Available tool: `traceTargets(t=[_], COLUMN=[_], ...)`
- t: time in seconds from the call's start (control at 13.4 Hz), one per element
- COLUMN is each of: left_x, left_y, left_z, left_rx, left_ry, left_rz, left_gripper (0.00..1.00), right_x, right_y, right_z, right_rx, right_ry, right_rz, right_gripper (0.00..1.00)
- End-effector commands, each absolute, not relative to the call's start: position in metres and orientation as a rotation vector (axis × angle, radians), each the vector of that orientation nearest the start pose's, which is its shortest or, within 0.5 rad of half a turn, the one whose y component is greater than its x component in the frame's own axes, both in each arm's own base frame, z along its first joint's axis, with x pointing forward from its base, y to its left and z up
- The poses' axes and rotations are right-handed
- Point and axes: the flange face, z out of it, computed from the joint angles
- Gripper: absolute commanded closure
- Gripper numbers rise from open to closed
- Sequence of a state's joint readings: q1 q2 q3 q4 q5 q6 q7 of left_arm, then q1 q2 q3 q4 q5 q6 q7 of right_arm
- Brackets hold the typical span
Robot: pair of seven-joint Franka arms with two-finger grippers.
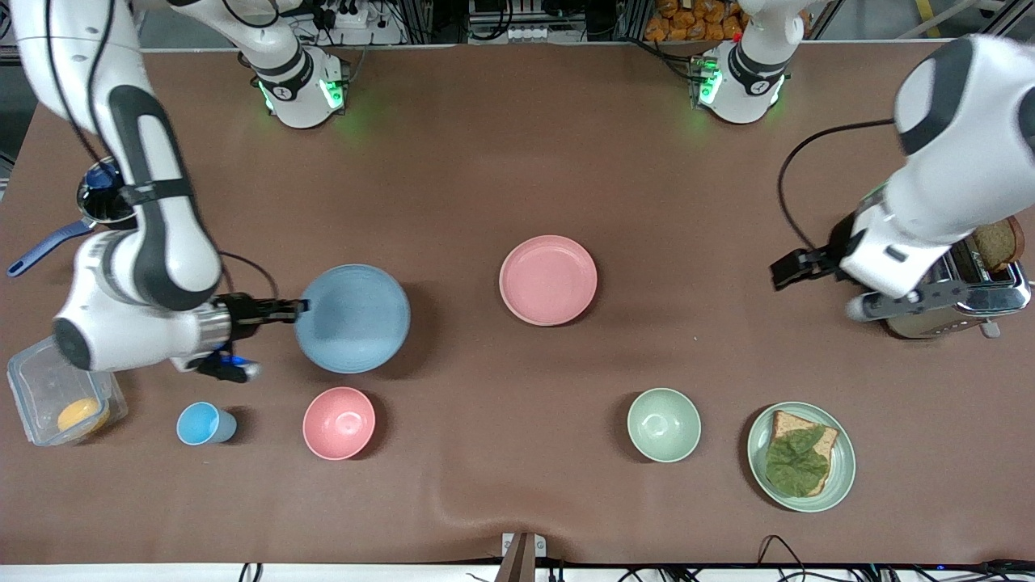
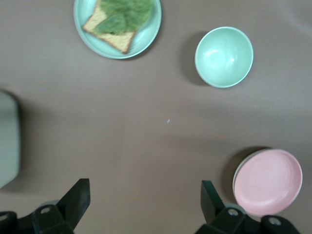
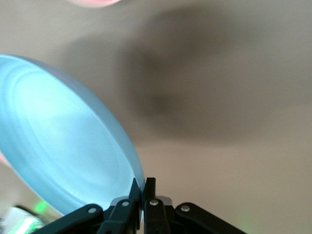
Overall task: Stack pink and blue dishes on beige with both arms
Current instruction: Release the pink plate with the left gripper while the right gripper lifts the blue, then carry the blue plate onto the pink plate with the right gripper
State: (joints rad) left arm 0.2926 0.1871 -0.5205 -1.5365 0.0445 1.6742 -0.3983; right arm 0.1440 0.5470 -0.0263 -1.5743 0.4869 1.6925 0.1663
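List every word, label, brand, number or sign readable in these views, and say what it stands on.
None can be read. A small dark mark on the right arm's white base is too small to make out. The round matte light blue plate and round matte pale pink plate are plain.

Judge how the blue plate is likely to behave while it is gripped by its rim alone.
The blue plate looks stiff: pinched at one edge by the right tool, it keeps its round shape and hangs tilted above its shadow. Probably light, since a thin rim pinch carries it. With a smooth matte rim and all its weight off to one side, it may pivot or slip. The left tool waits open.
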Motion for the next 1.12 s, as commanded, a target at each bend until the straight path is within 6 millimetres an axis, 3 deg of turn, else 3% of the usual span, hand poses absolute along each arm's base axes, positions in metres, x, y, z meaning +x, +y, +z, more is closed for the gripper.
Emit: traceTargets(t=[0.0, 0.07, 0.15, 0.22, 0.37, 0.6, 0.75, 1.05], left_x=[0.597, 0.584, 0.580, 0.580, 0.572, 0.565, 0.555, 0.555], left_y=[-0.077, -0.072, -0.053, -0.039, -0.028, -0.035, -0.039, -0.043], left_z=[0.580, 0.606, 0.616, 0.618, 0.624, 0.628, 0.642, 0.639], left_rx=[-3.141, -3.133, -3.123, -3.114, -3.096, -3.092, -3.090, -3.090], left_ry=[-0.232, -0.135, -0.097, -0.060, -0.043, -0.033, -0.023, -0.039], left_rz=[0.101, 0.034, 0.010, 0.007, 0.036, 0.053, 0.033, 0.047], left_gripper=[0.00, 0.00, 0.00, 0.00, 0.00, 0.00, 0.00, 0.00], right_x=[0.624, 0.617, 0.610, 0.603, 0.589, 0.553, 0.528, 0.511], right_y=[0.183, 0.208, 0.224, 0.239, 0.264, 0.307, 0.333, 0.374], right_z=[0.310, 0.309, 0.306, 0.303, 0.304, 0.291, 0.277, 0.256], right_rx=[-2.624, -2.578, -2.531, -2.501, -2.497, -2.474, -2.488, -2.467], right_ry=[0.415, 0.423, 0.443, 0.455, 0.469, 0.502, 0.508, 0.555], right_rz=[0.689, 0.718, 0.746, 0.769, 0.787, 0.734, 0.705, 0.606], right_gripper=[1.00, 1.00, 1.00, 1.00, 1.00, 1.00, 1.00, 1.00])
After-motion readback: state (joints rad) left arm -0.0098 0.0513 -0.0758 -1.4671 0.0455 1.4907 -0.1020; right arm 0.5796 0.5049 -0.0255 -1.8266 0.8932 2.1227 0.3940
